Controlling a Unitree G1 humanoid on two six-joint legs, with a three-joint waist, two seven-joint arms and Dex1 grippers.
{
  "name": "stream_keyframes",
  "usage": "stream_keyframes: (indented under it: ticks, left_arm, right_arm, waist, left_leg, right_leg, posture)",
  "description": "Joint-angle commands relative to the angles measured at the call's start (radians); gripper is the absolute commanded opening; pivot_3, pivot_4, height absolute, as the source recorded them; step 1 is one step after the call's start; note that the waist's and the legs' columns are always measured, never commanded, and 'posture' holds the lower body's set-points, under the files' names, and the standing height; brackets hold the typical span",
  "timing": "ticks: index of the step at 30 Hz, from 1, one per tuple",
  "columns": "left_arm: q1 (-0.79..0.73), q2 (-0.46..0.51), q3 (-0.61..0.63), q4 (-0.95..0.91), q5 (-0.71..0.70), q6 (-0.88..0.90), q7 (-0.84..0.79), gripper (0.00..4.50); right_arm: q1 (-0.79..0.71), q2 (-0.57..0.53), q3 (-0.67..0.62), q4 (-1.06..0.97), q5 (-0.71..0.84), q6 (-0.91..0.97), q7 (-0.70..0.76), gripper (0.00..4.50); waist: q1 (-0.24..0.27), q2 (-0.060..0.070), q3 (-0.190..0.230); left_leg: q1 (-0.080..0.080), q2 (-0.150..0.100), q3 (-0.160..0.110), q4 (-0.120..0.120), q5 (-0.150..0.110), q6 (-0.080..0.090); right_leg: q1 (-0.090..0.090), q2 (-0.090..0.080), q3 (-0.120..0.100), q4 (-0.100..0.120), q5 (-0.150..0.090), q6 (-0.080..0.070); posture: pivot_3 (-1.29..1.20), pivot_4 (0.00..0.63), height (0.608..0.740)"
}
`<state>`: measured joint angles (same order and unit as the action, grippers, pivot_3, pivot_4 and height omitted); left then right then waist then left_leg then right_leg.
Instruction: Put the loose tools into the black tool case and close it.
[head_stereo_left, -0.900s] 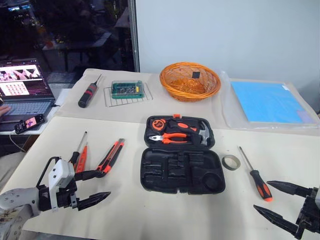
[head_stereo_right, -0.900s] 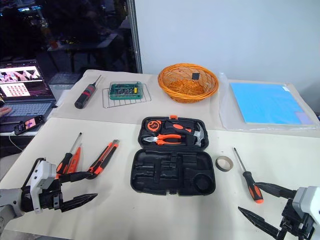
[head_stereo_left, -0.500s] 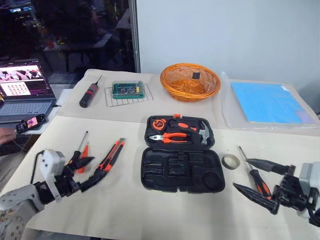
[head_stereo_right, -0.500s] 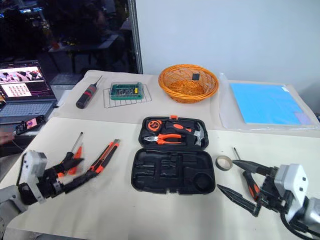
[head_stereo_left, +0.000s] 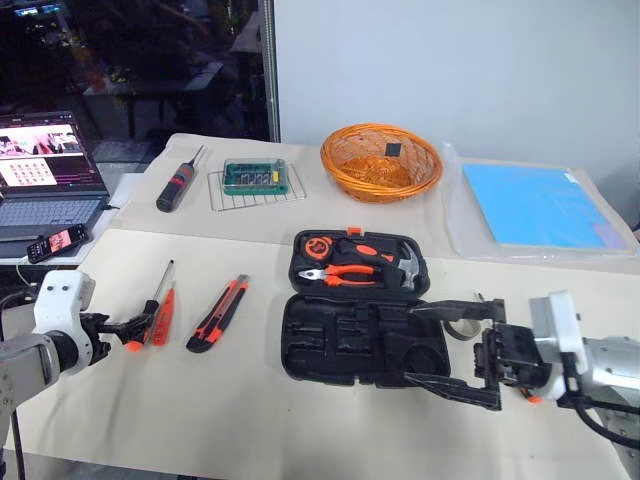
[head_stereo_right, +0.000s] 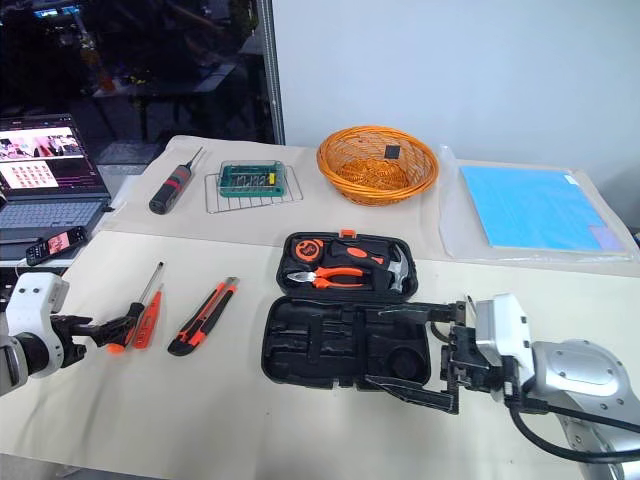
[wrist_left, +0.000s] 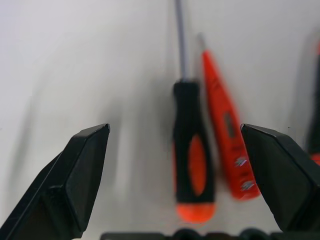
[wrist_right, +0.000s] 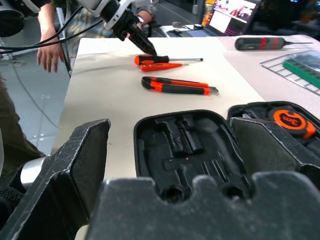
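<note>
At lower left I hold my left hand (head_stereo_left: 125, 330), fingers apart and empty, at the butt of the orange-and-black-handled screwdriver (head_stereo_left: 151, 312), shaft pointing up-frame; my right hand (head_stereo_left: 452, 345) gapes over the open black moulded tool case (head_stereo_left: 362, 338).

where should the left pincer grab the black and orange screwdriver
Grip the screwdriver across its thick black-and-orange handle, probably coming down from above at the handle end, where the open left pincer already straddles it. It lies flat on the table, so the thin shaft offers little to hold. The slim orange tool lies close alongside, so the far finger needs care.
</note>
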<state>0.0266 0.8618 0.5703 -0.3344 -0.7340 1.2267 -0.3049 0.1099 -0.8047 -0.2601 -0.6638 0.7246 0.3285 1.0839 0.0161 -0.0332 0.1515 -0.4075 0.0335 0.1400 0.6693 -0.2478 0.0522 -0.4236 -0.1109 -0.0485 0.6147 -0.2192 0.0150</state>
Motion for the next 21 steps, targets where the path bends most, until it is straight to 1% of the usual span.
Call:
stream_keyframes:
  ticks: [1, 2, 4, 5, 6, 7, 9, 13, 15, 18, 19, 21]
  left_arm:
    - [-0.012, 0.030, -0.006, 0.004, 0.036, -0.008, -0.018, 4.50]
    - [-0.011, 0.032, -0.012, 0.005, 0.040, -0.009, -0.026, 4.50]
    - [-0.005, 0.040, -0.045, 0.008, 0.059, -0.019, -0.045, 3.96]
    - [-0.001, 0.046, -0.073, 0.008, 0.070, -0.030, -0.058, 3.83]
    - [-0.002, 0.046, -0.093, 0.010, 0.078, -0.035, -0.065, 3.33]
    - [-0.009, 0.037, -0.099, 0.015, 0.078, -0.031, -0.065, 3.06]
    - [-0.015, 0.025, -0.107, 0.020, 0.087, -0.040, -0.072, 2.39]
    - [-0.016, 0.006, -0.075, 0.023, 0.095, -0.062, -0.075, 0.88]
    - [-0.025, -0.005, -0.032, 0.023, 0.090, -0.107, -0.095, 0.87]
    - [-0.094, -0.010, 0.013, -0.016, 0.038, -0.220, -0.188, 0.87]
    - [-0.120, 0.006, 0.005, -0.027, 0.021, -0.249, -0.237, 0.87]
    - [-0.192, 0.091, -0.087, -0.071, -0.021, -0.280, -0.403, 0.87]
  right_arm:
    - [-0.009, 0.000, 0.004, -0.011, -0.006, -0.010, -0.013, 4.44]
    - [-0.008, 0.000, 0.005, -0.010, -0.007, -0.012, -0.014, 4.44]
    - [-0.003, 0.000, 0.006, -0.006, -0.015, -0.019, -0.013, 4.50]
    - [-0.001, 0.000, 0.007, -0.002, -0.018, -0.022, -0.013, 4.50]
    - [0.000, 0.001, 0.008, 0.000, -0.022, -0.023, -0.013, 4.50]
    - [-0.001, 0.001, 0.009, 0.001, -0.024, -0.023, -0.015, 4.50]
    - [-0.001, 0.002, 0.010, 0.001, -0.028, -0.021, -0.018, 4.50]
    - [0.002, 0.008, 0.009, 0.003, -0.037, -0.019, -0.027, 4.50]
    - [0.012, 0.012, 0.007, 0.003, -0.042, -0.022, -0.030, 4.50]
    - [0.027, 0.028, -0.005, 0.004, -0.057, -0.025, -0.060, 4.50]
    - [0.031, 0.031, -0.010, 0.003, -0.062, -0.021, -0.073, 4.50]
    - [0.055, 0.044, -0.041, -0.010, -0.084, 0.000, -0.141, 4.50]
  waist:
    - [-0.001, 0.000, 0.000]
    - [-0.001, 0.000, 0.000]
    - [-0.002, 0.000, 0.000]
    - [-0.002, 0.000, 0.000]
    - [-0.002, 0.000, 0.000]
    - [-0.001, 0.000, 0.000]
    - [-0.002, 0.000, 0.000]
    - [-0.001, 0.000, 0.000]
    - [-0.001, 0.000, 0.000]
    - [0.000, -0.001, 0.000]
    - [0.003, -0.001, 0.000]
    - [0.008, -0.002, 0.000]
  left_leg:
    - [0.000, 0.000, 0.000, 0.000, 0.000, 0.000]
    - [0.000, 0.000, 0.000, 0.000, 0.000, -0.001]
    - [0.000, 0.000, 0.000, 0.000, 0.000, -0.001]
    - [0.001, 0.000, -0.001, 0.000, 0.000, -0.001]
    - [0.001, 0.000, -0.001, 0.000, 0.000, -0.001]
    - [0.001, 0.000, -0.001, -0.001, 0.000, -0.001]
    - [0.001, 0.000, -0.001, -0.001, 0.000, -0.001]
    - [0.001, 0.000, -0.001, -0.001, 0.000, -0.001]
    - [0.001, 0.000, -0.001, -0.001, 0.000, -0.001]
    - [0.000, 0.001, -0.002, -0.001, 0.000, -0.001]
    - [0.000, 0.000, -0.002, -0.001, 0.000, -0.001]
    - [-0.001, 0.000, -0.003, -0.001, 0.000, -0.001]
  right_leg:
    - [0.000, -0.002, 0.000, 0.000, 0.000, 0.000]
    - [0.000, -0.003, 0.000, 0.000, 0.000, -0.001]
    - [0.000, -0.003, 0.000, 0.000, 0.001, -0.001]
    - [0.000, -0.003, 0.000, 0.000, 0.001, -0.001]
    - [-0.001, -0.004, 0.001, 0.000, 0.001, -0.001]
    - [-0.002, -0.004, 0.001, 0.000, 0.001, -0.001]
    - [-0.002, -0.005, 0.001, 0.000, 0.001, -0.002]
    - [-0.002, -0.006, 0.002, 0.000, 0.001, -0.002]
    - [-0.002, -0.006, 0.002, 0.000, 0.001, -0.002]
    - [-0.003, -0.007, 0.001, 0.000, 0.001, -0.002]
    - [-0.003, -0.007, 0.001, -0.001, 0.001, -0.002]
    - [-0.003, -0.009, -0.001, -0.001, 0.001, -0.002]
  posture:
    - [0.00, 0.150, 0.740]
    - [0.00, 0.150, 0.740]
    - [0.00, 0.150, 0.740]
    - [0.00, 0.150, 0.740]
    - [0.00, 0.150, 0.740]
    - [0.00, 0.150, 0.740]
    - [0.00, 0.150, 0.740]
    - [0.00, 0.150, 0.740]
    - [0.00, 0.150, 0.740]
    - [0.00, 0.150, 0.740]
    - [0.00, 0.150, 0.740]
    - [0.00, 0.150, 0.740]
